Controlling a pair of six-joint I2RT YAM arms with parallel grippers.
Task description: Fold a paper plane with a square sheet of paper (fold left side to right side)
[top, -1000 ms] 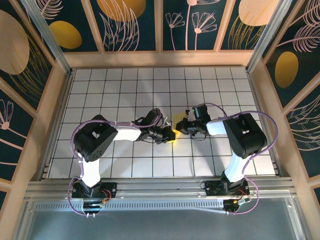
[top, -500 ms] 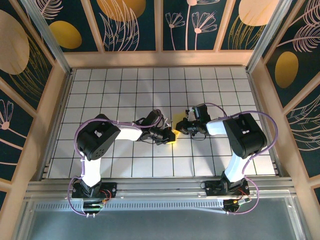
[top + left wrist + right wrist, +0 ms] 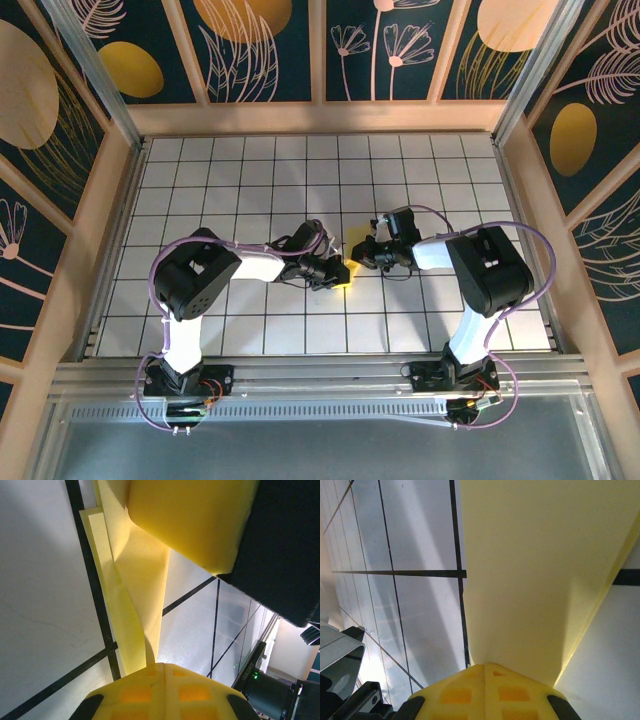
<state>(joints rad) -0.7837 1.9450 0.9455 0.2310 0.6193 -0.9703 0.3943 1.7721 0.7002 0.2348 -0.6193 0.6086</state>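
Observation:
The square sheet of paper, pale yellow and partly folded, sits at the table's middle between both grippers. My left gripper is shut on its near left edge. In the left wrist view a creased flap of the paper rises from the closed left gripper, and the right gripper's yellow fingers hang above it. My right gripper is shut on the paper's right side. In the right wrist view a broad panel of the paper comes straight out of the closed right gripper.
The white grid-tiled table is fenced by wooden rails at the back and both sides. Both arms reach inward from their bases at the near edge, with purple cables looping beside them.
The left arm's elbow has shifted slightly right. Both grippers and the paper stay where they were.

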